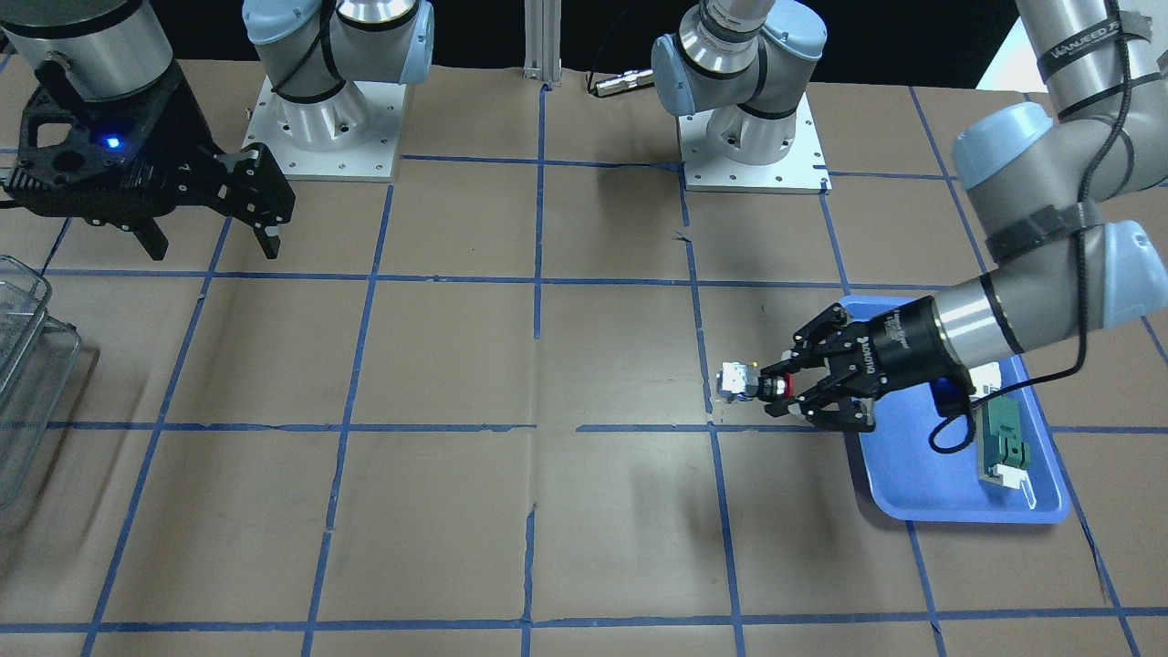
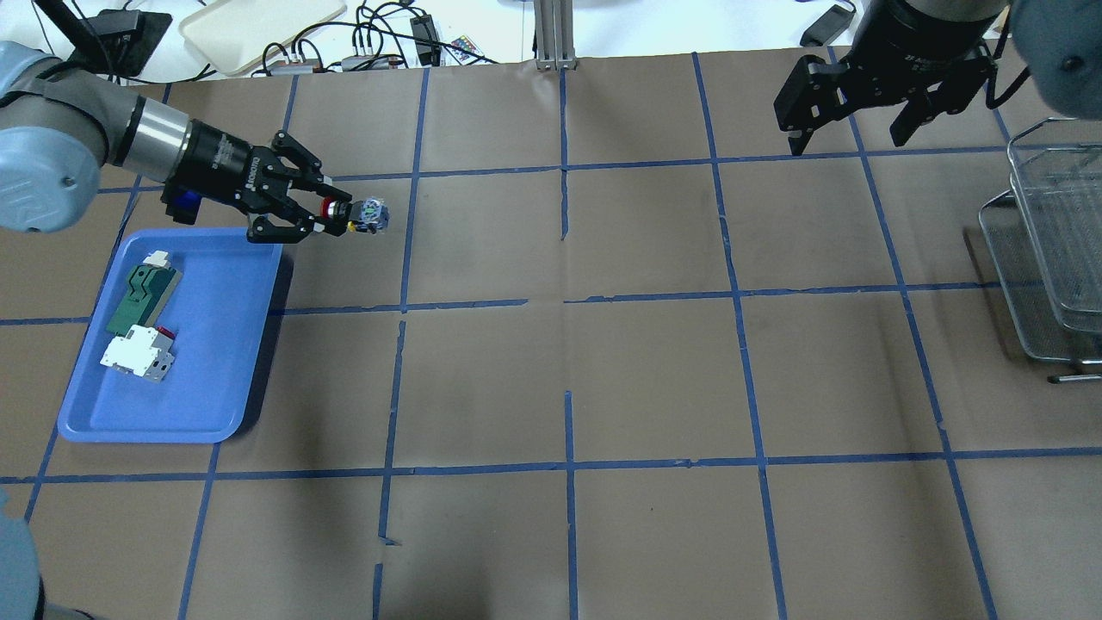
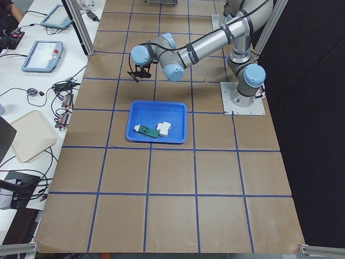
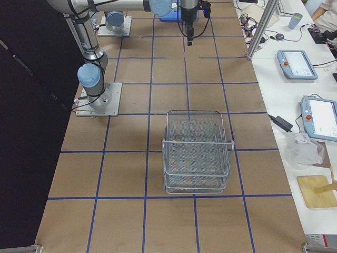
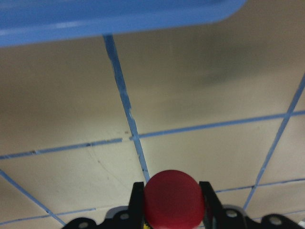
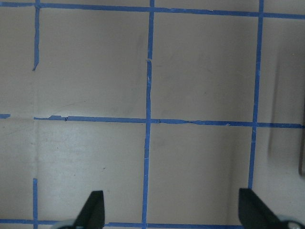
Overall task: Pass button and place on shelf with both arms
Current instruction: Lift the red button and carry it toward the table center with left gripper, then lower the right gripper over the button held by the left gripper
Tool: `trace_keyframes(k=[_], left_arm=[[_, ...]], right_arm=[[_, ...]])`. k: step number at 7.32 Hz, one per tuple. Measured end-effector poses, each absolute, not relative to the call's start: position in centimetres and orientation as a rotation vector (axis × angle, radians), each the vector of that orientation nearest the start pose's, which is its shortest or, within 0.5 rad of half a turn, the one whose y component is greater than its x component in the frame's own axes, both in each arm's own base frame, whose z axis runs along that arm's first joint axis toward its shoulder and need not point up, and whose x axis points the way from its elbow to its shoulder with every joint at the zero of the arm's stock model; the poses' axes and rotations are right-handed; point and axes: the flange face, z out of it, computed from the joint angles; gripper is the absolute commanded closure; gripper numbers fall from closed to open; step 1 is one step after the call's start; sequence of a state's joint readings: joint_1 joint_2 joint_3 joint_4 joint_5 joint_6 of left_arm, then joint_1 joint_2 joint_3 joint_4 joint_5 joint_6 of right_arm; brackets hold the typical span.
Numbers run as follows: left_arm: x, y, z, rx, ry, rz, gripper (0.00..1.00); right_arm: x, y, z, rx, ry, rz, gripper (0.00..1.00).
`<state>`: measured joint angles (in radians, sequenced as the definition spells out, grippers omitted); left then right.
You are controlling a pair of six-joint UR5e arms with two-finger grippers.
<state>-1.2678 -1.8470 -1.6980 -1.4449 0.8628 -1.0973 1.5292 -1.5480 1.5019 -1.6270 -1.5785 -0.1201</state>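
Observation:
My left gripper (image 2: 331, 215) is shut on the button (image 2: 363, 214), gripping its red head and black collar, with the blue-and-white block sticking out past the fingertips. It holds the button well above the table, just beyond the blue tray's corner, as the front view shows too (image 1: 741, 381). In the left wrist view the red head (image 5: 174, 198) sits between the fingers. My right gripper (image 2: 848, 138) is open and empty, high over the far right of the table; it also shows in the right wrist view (image 6: 172, 210). The wire-mesh shelf (image 4: 197, 150) stands at the table's right end.
A blue tray (image 2: 215, 362) at the left holds a green flat part (image 2: 138, 297) and a white-and-red breaker block (image 2: 129, 353). Brown paper with a blue tape grid covers the table. The two arm bases (image 1: 333, 128) stand on the robot's side.

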Motion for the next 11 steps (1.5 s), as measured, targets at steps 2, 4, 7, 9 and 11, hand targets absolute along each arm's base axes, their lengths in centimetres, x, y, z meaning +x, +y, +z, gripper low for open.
trace_keyframes(k=[2, 4, 7, 9, 11], left_arm=[[-10.9, -58.0, 33.3, 1.768, -1.776, -0.768, 1.0], [-17.5, -58.0, 33.8, 1.817, -1.727, -0.757, 1.0], [-24.3, -56.7, 34.8, 1.828, -1.704, -0.753, 1.0], [-26.3, -56.1, 35.2, 1.812, -1.699, -0.763, 1.0], [-27.4, -55.6, 35.6, 1.801, -1.692, -0.784, 1.0]], right_arm=[[11.6, -50.5, 53.2, -0.355, 3.095, -0.215, 0.0], [12.4, -50.0, 53.4, -0.672, 2.964, -0.242, 0.0], [13.4, -49.6, 52.6, -1.288, 2.705, -0.276, 0.0], [13.6, -49.5, 50.6, -1.652, 2.479, -0.258, 0.0], [14.9, -50.2, 48.1, -1.842, 2.295, -0.184, 0.0]])
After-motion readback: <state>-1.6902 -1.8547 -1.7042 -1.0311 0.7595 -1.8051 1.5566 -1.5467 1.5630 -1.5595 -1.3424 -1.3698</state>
